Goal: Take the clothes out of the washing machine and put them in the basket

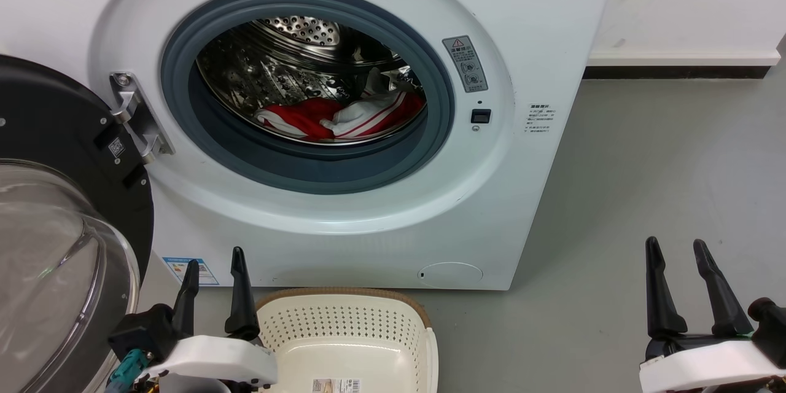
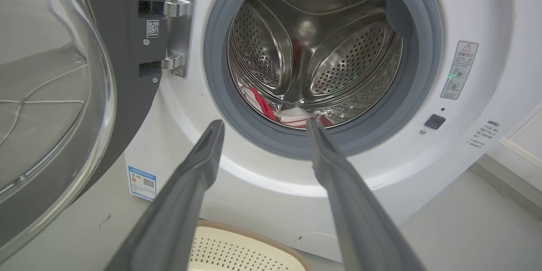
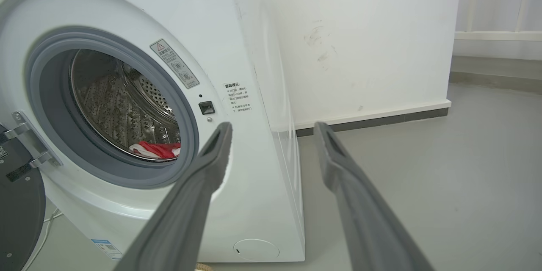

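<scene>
Left gripper (image 1: 213,258): jaws spread, nothing between them. Right gripper (image 1: 675,242): same, spread and empty. My left one sits low at near left, just beside the basket (image 1: 344,322), and its wrist view looks between the fingers straight into the drum (image 1: 295,31), so I judge it's the arm lined up for the reach. My right one is parked at near right over the grey floor (image 1: 645,166), well apart from the washing machine (image 1: 540,43) and aimed past its right corner, which keeps it out of the way. The clothes (image 1: 331,120) lie in a red-and-white heap at the bottom of the drum, behind the grey rubber ring (image 1: 184,104), with the white striped piece to the right of the red one. The door (image 1: 61,135) is swung fully open to the left, so the mouth is clear. The basket stands on the floor right below the opening, touching or nearly touching the washer front, placed for a short drop. No fabric in the part of it I can see. Task looks unstarted. Next I'd reach in over the ring lip, where loose cloth could snag.
</scene>
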Controlling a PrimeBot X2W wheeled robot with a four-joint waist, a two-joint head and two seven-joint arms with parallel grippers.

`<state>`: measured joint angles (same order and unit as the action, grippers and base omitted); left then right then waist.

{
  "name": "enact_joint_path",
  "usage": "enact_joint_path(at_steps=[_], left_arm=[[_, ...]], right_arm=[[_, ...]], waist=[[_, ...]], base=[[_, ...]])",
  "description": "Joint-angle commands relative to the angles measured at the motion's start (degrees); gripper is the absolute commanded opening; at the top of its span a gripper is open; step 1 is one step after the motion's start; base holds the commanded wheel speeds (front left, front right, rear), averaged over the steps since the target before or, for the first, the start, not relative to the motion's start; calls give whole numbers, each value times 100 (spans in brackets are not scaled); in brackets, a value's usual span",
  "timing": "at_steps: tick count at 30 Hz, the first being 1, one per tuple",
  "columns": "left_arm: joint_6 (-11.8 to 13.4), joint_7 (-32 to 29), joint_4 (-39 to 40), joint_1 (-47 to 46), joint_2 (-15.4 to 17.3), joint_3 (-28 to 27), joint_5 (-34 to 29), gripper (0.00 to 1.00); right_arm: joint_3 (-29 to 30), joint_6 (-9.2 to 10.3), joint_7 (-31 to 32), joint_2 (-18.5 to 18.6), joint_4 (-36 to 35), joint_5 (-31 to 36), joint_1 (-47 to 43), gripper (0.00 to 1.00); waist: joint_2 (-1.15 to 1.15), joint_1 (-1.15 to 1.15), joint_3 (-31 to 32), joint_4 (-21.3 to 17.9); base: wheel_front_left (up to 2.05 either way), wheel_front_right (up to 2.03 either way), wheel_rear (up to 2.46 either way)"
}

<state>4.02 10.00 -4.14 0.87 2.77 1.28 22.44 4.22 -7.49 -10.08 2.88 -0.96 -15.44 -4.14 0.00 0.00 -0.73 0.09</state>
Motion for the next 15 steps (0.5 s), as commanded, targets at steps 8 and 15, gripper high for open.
enact_joint_path(at_steps=[8, 15], left_arm=[[56, 144, 95, 57, 13, 40, -483, 100], [72, 232, 93, 81, 14, 60, -795, 100]], right_arm=[[-5, 0, -129, 2, -158, 487, -110, 100], [-17, 1, -221, 1, -213, 786, -180, 100]], waist=[[0, 0, -11, -2], [0, 0, -21, 2]], base=[[0, 0, 0], [0, 0, 0]])
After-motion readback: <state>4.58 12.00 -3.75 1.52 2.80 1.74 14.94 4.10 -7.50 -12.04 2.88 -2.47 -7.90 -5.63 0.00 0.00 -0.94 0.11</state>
